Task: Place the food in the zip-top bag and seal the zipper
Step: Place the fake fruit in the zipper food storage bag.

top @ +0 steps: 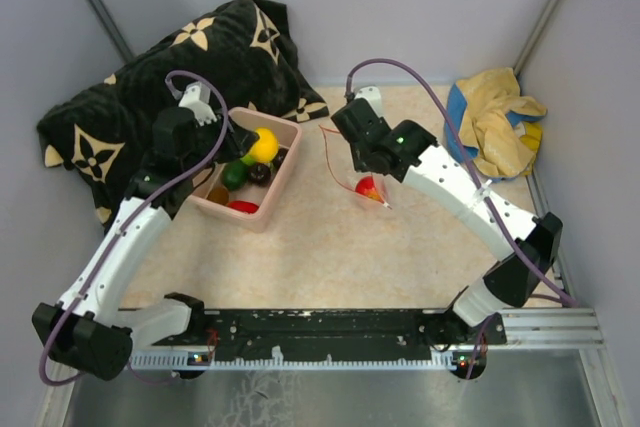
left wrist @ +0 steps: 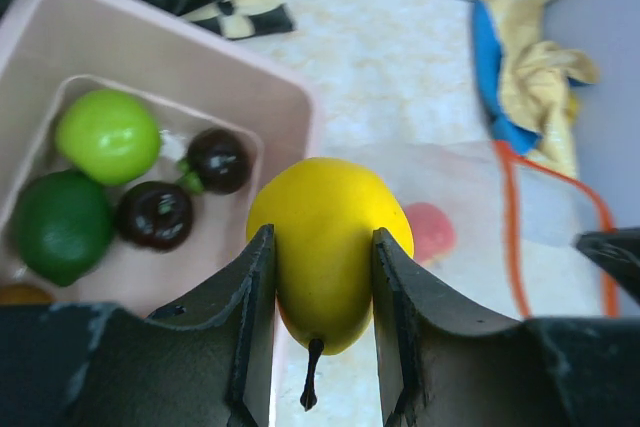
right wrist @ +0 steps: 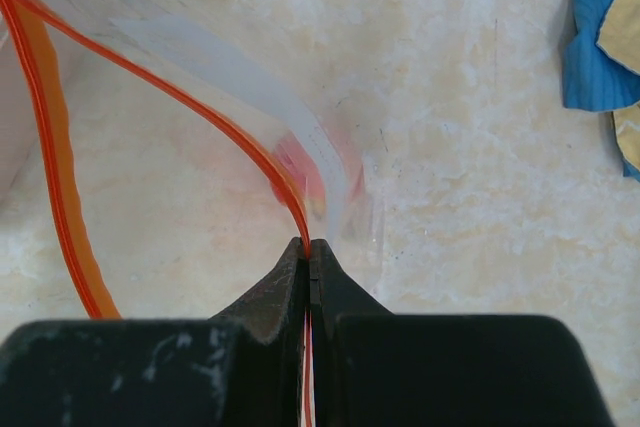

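- The yellow toy fruit (left wrist: 325, 197), stem down, is clamped between the fingers of the left gripper (left wrist: 322, 247). It hangs over the edge of the pink tub (left wrist: 200, 47) nearest the bag.
- The zip-top bag (left wrist: 470, 197) is held up by its rim at the tub's 3 o'clock.
- The right gripper (right wrist: 308, 247) is clenched on one lip of the orange-red zipper (right wrist: 60, 177), keeping the mouth agape.
- The step in hand looks like carrying the fruit across. The next move calls for travel toward 3 o'clock, lowering into the open mouth, then release.
- Count:
  - One yellow fruit in the grip.
  - One red piece (left wrist: 430, 230) in the bag.
  - In the tub, two green pieces (left wrist: 108, 134), two dark brown pieces (left wrist: 218, 159), one red tub piece (top: 242, 206) and one orange-brown piece (top: 217, 194).
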`<state>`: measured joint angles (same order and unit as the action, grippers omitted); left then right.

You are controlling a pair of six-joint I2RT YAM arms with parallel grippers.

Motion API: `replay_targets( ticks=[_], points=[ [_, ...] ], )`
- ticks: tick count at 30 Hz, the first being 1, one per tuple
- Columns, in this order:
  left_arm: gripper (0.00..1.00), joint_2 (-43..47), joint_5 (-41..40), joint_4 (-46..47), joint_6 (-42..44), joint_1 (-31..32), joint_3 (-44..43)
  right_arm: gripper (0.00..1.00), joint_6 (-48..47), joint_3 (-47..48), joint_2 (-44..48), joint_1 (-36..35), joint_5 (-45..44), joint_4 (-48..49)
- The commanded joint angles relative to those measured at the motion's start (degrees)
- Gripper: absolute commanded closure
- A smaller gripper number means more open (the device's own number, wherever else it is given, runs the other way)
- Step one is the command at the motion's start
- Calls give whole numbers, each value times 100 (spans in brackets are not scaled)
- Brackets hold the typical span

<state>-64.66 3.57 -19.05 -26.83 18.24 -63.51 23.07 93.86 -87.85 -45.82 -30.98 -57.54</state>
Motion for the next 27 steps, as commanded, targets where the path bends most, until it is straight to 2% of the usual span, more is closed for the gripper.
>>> replay_targets(
  ticks=[1, 7, 17, 23, 27],
  points=[
    [93, 253, 1048, 693, -464, 31, 66, 100, -42, 325, -42, 34, 121, 262],
    [94, 371, 1378, 1398, -790, 441, 262, 100, 8, 317, -54, 38, 208, 273],
    [94, 224, 1321, 2752, -788, 1494, 473, 100, 109, 290, -9, 38, 427, 314],
    [94, -1, 1259, 3406, -742, 1729, 854, 100, 208, 277, 38, 38, 583, 381],
    [94, -89, 1075, 3514, -495, 1878, 1054, 100, 265, 268, 57, 38, 668, 405]
  ],
)
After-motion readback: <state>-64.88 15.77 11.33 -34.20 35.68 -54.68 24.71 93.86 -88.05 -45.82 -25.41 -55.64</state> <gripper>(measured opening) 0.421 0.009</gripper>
